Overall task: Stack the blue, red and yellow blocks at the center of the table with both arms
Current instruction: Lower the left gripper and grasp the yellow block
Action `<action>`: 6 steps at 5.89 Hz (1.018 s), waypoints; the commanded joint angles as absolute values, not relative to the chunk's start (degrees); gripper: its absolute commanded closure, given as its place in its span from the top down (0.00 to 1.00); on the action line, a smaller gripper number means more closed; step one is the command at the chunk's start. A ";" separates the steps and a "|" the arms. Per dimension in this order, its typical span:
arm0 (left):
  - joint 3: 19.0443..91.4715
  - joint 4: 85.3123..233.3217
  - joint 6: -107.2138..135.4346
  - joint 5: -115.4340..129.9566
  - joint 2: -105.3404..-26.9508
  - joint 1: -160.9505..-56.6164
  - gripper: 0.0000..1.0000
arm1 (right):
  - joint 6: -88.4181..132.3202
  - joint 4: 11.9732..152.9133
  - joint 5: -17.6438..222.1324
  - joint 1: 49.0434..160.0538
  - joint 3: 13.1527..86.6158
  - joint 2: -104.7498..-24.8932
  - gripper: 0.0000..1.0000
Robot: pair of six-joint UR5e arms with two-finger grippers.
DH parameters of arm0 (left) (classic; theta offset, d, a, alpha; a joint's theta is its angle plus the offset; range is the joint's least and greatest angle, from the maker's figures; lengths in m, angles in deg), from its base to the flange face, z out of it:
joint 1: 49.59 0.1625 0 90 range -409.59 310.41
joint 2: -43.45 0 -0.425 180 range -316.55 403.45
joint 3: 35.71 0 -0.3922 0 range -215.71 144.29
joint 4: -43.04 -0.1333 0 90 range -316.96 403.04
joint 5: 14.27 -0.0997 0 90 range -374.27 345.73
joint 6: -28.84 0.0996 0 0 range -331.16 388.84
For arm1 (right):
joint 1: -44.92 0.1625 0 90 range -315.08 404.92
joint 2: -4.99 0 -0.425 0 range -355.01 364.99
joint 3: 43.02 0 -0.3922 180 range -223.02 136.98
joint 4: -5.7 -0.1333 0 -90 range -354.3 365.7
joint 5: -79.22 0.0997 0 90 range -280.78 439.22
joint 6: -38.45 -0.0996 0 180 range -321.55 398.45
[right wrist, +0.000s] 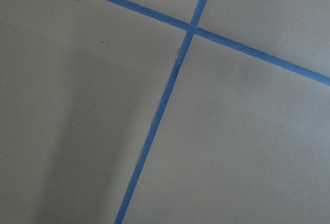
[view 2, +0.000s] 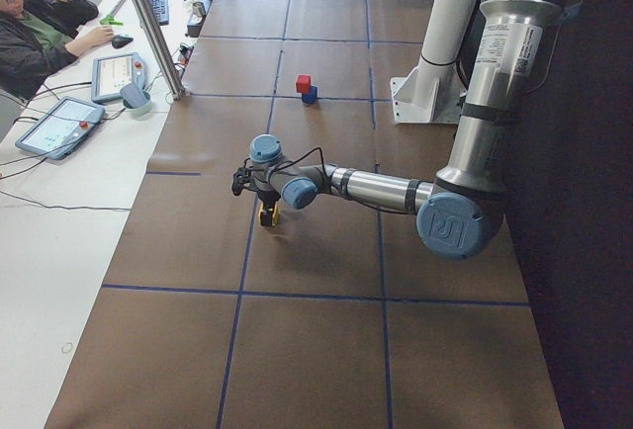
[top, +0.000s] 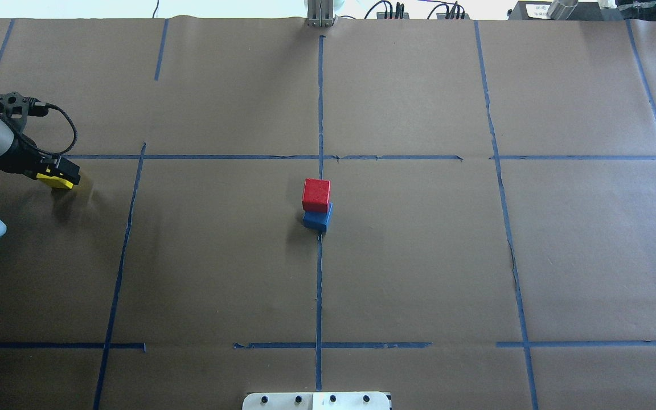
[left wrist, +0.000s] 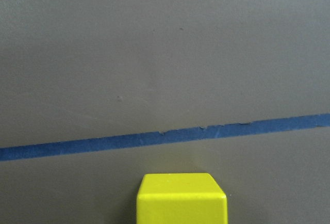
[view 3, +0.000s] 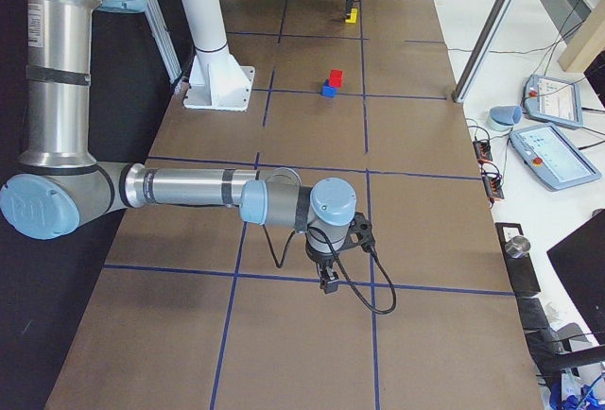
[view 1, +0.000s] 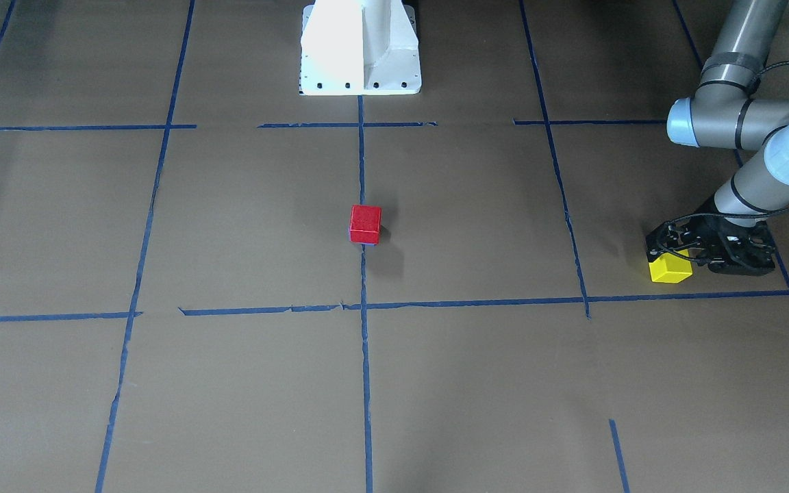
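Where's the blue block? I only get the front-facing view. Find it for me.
Observer: The overhead view shows the blue block directly under the red block, at the table's center.
Operator: Now report the right arm. It's outside my view.
Observer: Only the right-side view shows it. The right gripper hangs well above the table near a tape line, far from the stack. I cannot tell whether it is open or shut.
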State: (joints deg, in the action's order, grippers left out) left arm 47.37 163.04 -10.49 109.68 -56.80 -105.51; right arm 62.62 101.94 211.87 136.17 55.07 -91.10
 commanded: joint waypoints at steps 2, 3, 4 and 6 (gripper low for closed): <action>47.26 162.39 -10.53 109.57 -57.45 -104.96 0.14 | 62.62 101.94 211.94 136.15 55.15 -91.17 1.00; 47.87 162.13 -10.53 109.65 -57.62 -105.05 0.04 | 62.62 101.94 211.94 136.15 55.15 -91.17 1.00; 49.09 159.87 -10.62 109.74 -59.19 -105.48 0.04 | 62.62 101.94 211.94 136.15 55.15 -91.17 1.00; 56.36 143.58 -13.50 108.78 -70.13 -105.14 0.04 | 62.54 101.94 211.94 136.24 55.24 -91.17 1.00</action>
